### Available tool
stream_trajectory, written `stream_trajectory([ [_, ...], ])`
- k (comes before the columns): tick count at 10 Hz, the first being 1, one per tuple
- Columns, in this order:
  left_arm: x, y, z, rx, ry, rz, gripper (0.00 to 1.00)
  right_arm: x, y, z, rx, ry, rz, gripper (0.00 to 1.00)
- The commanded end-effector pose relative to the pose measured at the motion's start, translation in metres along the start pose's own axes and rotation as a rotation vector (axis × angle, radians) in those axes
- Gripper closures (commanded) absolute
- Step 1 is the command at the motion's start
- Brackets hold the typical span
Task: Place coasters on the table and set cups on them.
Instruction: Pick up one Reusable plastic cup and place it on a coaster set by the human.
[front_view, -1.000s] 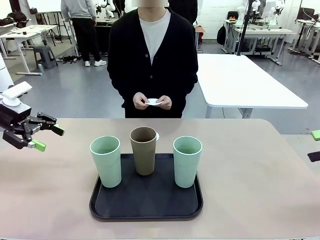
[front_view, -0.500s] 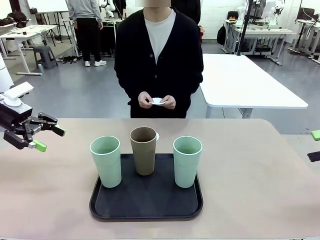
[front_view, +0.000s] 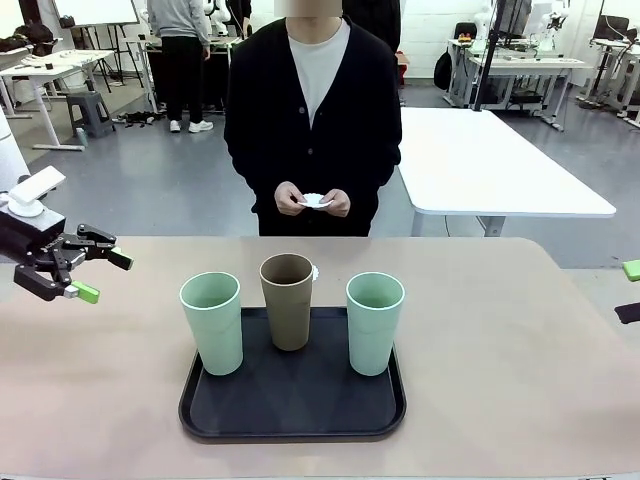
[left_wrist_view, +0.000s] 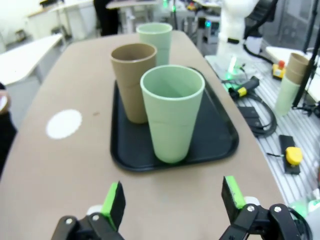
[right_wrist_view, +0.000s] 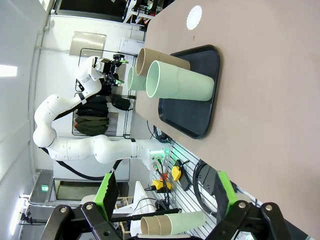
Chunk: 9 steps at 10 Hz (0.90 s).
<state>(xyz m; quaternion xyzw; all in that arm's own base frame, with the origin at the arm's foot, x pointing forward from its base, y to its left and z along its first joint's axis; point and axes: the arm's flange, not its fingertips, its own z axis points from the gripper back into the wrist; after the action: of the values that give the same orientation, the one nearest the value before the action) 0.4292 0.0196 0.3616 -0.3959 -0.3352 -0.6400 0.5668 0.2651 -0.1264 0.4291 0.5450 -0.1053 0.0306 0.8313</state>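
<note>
Left tool (left_wrist_view: 173, 195) is hovering over the worktop (left_wrist_view: 60, 180), jaws standing wide apart, nothing between them. Ahead, near mint cup (left_wrist_view: 172, 115), brown cup (left_wrist_view: 132, 82) and far mint cup (left_wrist_view: 156, 36) are standing upright on the black tray (left_wrist_view: 222, 142). White coaster (left_wrist_view: 64, 123) is lying flat on the worktop beside the tray.

Cups (front_view: 212, 325) matte, smooth; tray (front_view: 290, 422) matte plastic; table (front_view: 500, 350) matte; coaster (left_wrist_view: 64, 123) paper.

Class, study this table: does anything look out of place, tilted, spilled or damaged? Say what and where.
Nothing stands out. The brown cup, left mint cup and right mint cup stand upright and intact on the black tray; nothing is spilled, and one coaster lies flat on the table beside the tray.
</note>
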Motion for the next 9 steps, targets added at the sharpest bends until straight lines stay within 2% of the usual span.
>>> stream_trajectory([
  [1, -0.013, 0.003, -0.016, 0.040, -0.038, -0.056, 0.00, 0.000, -0.001, 0.000, 0.011, -0.004, 0.002, 0.00],
  [6, -0.044, 0.010, -0.047, -0.021, -0.146, -0.073, 0.00, 0.000, -0.001, 0.000, 0.011, -0.004, 0.002, 0.00],
  [9, -0.053, 0.023, -0.067, 0.014, -0.213, -0.166, 0.00, 0.000, -0.001, 0.000, 0.011, -0.004, 0.002, 0.00],
])
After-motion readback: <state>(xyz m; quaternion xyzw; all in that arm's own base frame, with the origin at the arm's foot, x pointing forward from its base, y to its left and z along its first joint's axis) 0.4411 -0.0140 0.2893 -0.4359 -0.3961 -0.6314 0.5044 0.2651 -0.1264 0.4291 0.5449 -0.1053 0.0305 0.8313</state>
